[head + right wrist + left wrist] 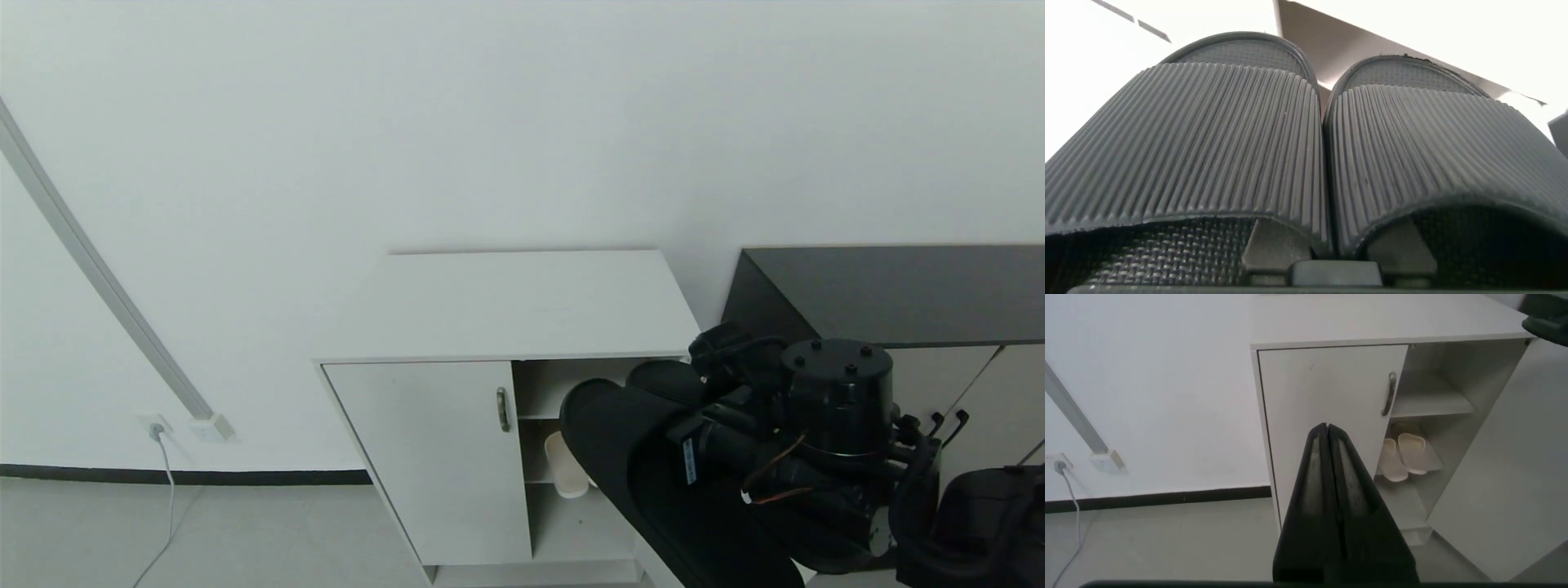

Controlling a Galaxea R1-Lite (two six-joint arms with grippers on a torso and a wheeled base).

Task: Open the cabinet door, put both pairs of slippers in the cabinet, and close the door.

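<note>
A white cabinet point(506, 302) stands against the wall with its left door point(433, 457) closed and its right side open. A pair of white slippers point(567, 474) point(1409, 453) lies on the middle shelf inside. The right door point(1511, 474) is swung open. My right gripper point(1335, 253) is shut on a pair of black ribbed slippers point(620, 441) point(1315, 139), pinching their inner edges together, and holds them just in front of the open compartment. My left gripper point(1328, 433) is shut with nothing in it and points at the closed left door from some way back.
A dark cabinet point(898, 294) stands right beside the white one. On the wall to the left are a slanted cable duct point(82, 245) and a socket point(155, 427) with a cable hanging to the grey floor point(204, 539).
</note>
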